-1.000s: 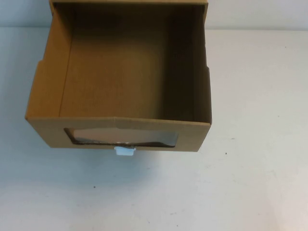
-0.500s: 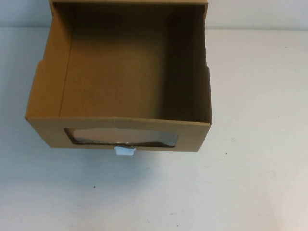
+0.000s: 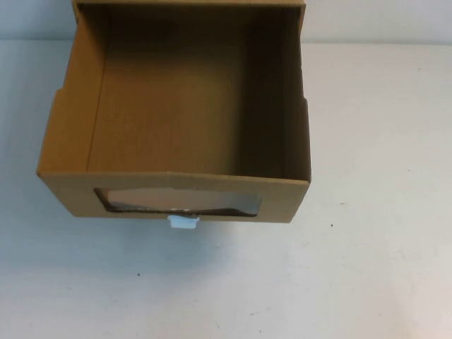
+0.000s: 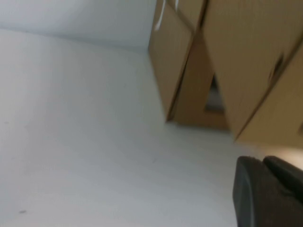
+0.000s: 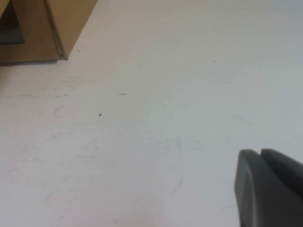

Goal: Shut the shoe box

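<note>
The shoe box (image 3: 176, 113) sits at the far left of the white surface (image 3: 367, 268), its drawer pulled well out toward me and empty, so the closing step has not begun. The front panel faces me with its clear window (image 3: 180, 201) and the small white pull tab (image 3: 183, 223) just below it.

Neither of my claws shows in the high view. My left claw (image 4: 267, 194) hangs low near the box's side, with bare surface under it; my right claw (image 5: 270, 187) hangs over bare surface with a box corner well off. Only a dark edge of each appears, so I cannot tell how far either is open, and neither holds anything I can see.

I judge the next move calls for bringing 1 claw to the front panel and pushing it straight back, square, so the drawer does not jam.

I can read no brand, label or writing.
</note>
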`<action>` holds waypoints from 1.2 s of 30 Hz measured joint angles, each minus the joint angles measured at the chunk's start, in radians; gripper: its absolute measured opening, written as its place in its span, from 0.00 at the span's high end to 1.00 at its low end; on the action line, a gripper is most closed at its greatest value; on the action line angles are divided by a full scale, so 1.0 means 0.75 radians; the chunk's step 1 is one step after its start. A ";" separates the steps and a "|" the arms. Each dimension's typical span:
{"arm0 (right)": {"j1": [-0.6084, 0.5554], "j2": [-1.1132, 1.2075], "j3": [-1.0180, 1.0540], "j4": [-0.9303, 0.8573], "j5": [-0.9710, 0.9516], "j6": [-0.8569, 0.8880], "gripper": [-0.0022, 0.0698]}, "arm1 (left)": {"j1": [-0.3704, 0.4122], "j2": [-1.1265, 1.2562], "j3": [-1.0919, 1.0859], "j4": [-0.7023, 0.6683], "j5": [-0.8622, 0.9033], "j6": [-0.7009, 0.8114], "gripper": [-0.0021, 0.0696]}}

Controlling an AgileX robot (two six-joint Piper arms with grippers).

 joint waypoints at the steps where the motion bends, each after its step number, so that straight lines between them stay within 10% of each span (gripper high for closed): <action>1: 0.000 0.000 0.000 0.000 0.000 0.000 0.99 | 0.000 0.000 0.000 -0.086 -0.033 0.000 0.98; 6: 0.000 0.000 0.000 0.000 0.000 0.000 0.99 | 0.000 0.000 0.000 -0.385 -0.108 0.000 0.98; 16: 0.000 0.000 0.000 0.000 0.000 0.000 0.99 | 0.000 0.049 -0.140 -0.434 -0.031 0.000 0.98; 24: 0.000 0.000 0.000 0.000 0.000 0.000 0.99 | 0.000 0.598 -0.770 -0.198 0.373 0.121 0.98; 36: 0.000 0.000 0.000 0.000 0.000 0.000 0.99 | 0.002 1.515 -1.842 -0.346 0.675 0.514 0.98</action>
